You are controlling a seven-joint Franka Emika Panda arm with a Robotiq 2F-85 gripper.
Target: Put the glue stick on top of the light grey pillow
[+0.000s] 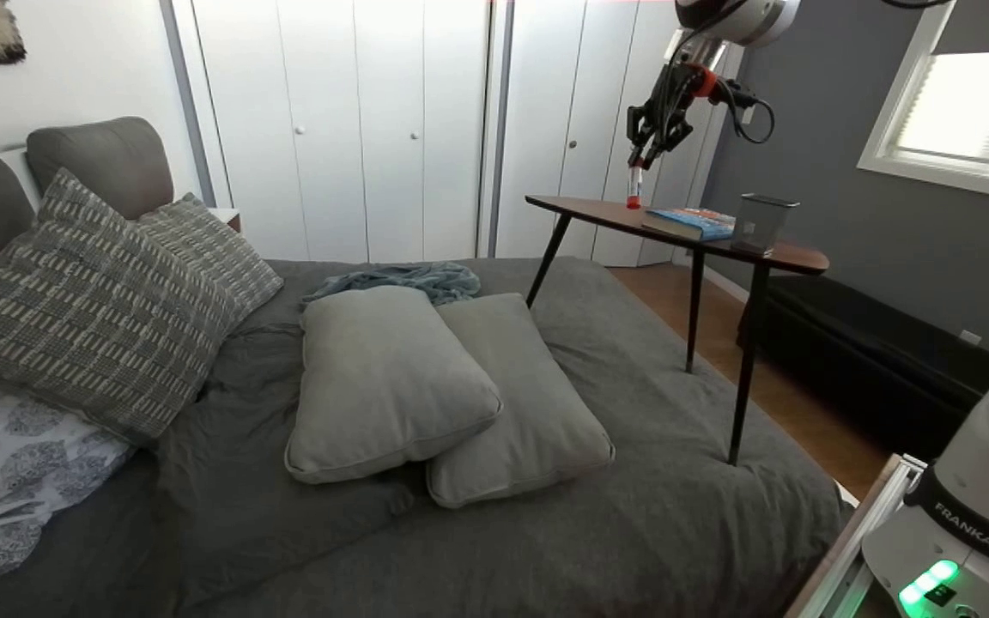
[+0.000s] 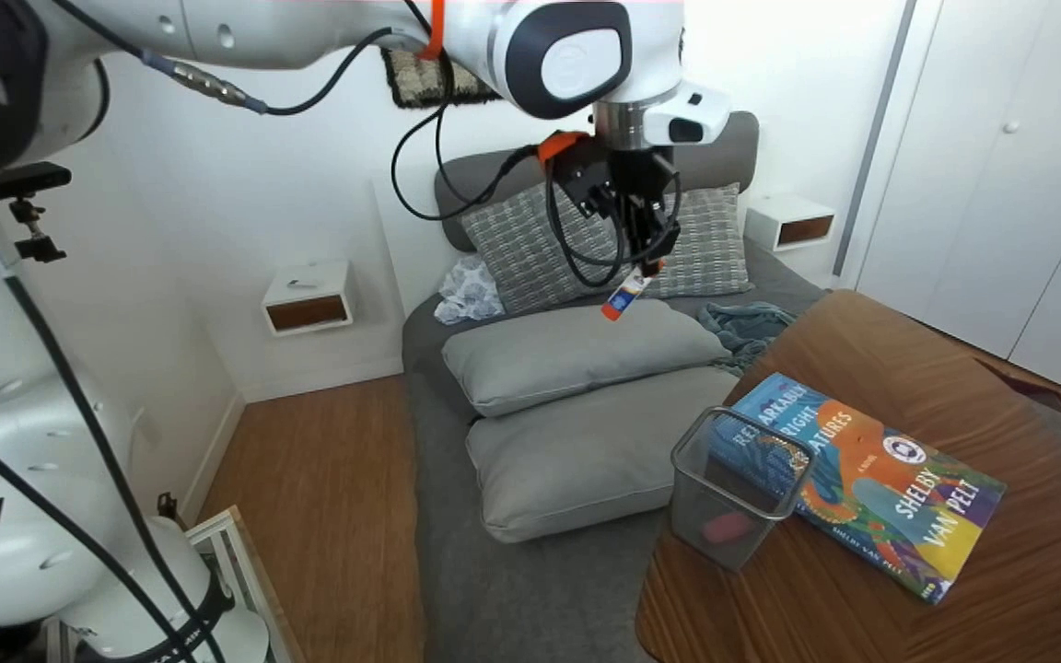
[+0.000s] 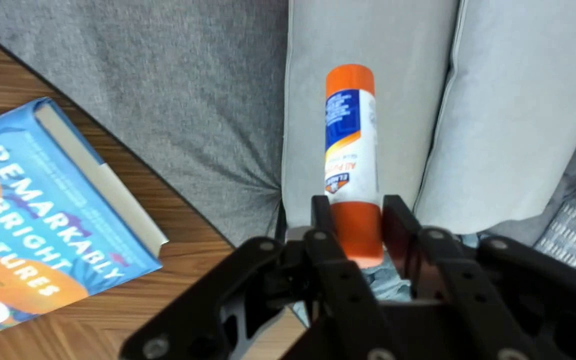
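Note:
The glue stick is white and blue with orange ends; it shows in an exterior view (image 1: 635, 186), in an exterior view (image 2: 627, 294) and in the wrist view (image 3: 351, 140). My gripper (image 3: 356, 225) is shut on one orange end, and the rest sticks out past the fingertips. The gripper (image 1: 642, 161) holds it in the air near the table's bed-side edge. Two light grey pillows lie overlapping on the bed: the upper pillow (image 1: 383, 378) and the lower pillow (image 1: 529, 421). In the wrist view the lower pillow (image 3: 408, 60) appears behind the glue stick.
A wooden table (image 2: 908, 350) stands over the bed with a blue book (image 2: 862, 479) and a clear bin (image 2: 724, 516) holding something reddish. Patterned pillows (image 1: 100, 309) lean at the headboard. A blue-green cloth (image 1: 452, 279) lies beyond the grey pillows.

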